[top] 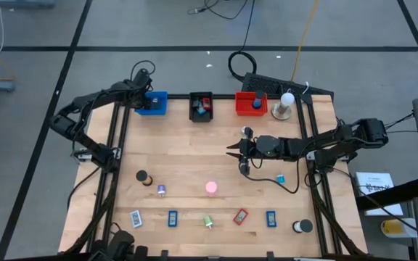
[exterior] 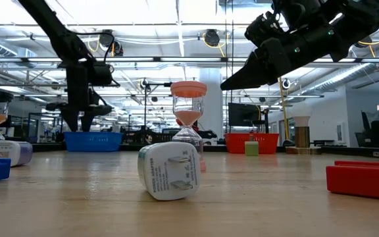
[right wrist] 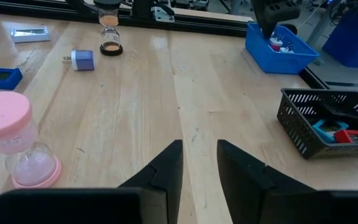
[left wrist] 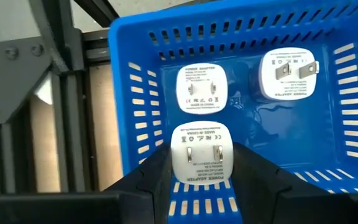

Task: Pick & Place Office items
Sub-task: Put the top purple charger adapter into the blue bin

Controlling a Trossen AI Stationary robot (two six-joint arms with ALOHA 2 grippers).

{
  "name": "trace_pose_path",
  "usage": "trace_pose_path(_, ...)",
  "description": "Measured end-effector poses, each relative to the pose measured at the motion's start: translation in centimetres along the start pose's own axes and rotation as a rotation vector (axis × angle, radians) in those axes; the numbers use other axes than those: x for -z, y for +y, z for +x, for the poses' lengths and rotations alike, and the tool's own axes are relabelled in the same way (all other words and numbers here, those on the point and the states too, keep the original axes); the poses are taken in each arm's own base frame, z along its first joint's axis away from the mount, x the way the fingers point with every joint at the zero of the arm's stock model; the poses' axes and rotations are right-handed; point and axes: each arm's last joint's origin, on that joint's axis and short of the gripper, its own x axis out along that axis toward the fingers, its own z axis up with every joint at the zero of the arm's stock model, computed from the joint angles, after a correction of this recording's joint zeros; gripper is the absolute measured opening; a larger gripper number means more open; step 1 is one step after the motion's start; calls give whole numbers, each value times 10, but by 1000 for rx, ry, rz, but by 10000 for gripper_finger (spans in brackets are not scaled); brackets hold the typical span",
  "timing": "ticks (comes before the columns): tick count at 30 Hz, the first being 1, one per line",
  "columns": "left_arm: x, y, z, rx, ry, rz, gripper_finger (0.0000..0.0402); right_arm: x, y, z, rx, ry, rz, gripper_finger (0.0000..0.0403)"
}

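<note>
My left gripper [left wrist: 201,186] is over the blue tray [top: 151,103] at the table's far left, shut on a white power adapter [left wrist: 201,155]. Two more white adapters [left wrist: 199,88] [left wrist: 288,73] lie on the tray's floor. My right gripper [right wrist: 199,163] hovers open above the middle of the table [top: 236,152], holding nothing. Office items stand along the near part: a pink-topped hourglass [top: 211,188], a purple adapter [top: 161,190], a black cylinder [top: 142,176], a green piece [top: 208,221], and flat white [top: 136,217], blue [top: 173,218] and red [top: 240,215] rectangles. My left gripper pinches the white power adapter by its two opposite sides [left wrist: 178,158] between the two fingers [left wrist: 157,177]. The adapter's pronged face points toward the wrist camera. It sits inside the blue tray's walls, and I cannot tell whether it touches the tray floor [left wrist: 253,134].
A black tray [top: 201,106] with blue and red items and a red tray [top: 251,104] sit along the far edge, next to a white ball-topped stand [top: 284,104]. A teal piece [top: 281,178], a blue rectangle [top: 271,218] and a black-and-white cylinder [top: 302,226] lie toward the near right.
</note>
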Motion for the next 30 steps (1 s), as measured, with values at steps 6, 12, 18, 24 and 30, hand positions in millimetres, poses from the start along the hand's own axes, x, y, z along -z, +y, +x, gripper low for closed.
trace_pose_path(6,3,0,3,28,11,-4,135,0,0,0,0,0,0,89)
trace_pose_path(12,4,-3,2,44,16,-20,148,0,0,0,0,0,0,89)
trace_pose_path(18,4,-4,2,49,19,-18,157,0,0,0,0,0,0,89)
trace_pose_path(24,4,-4,2,40,15,-24,140,0,0,0,-1,0,0,89)
trace_pose_path(30,7,-7,1,31,24,-15,189,0,0,0,-1,0,0,89)
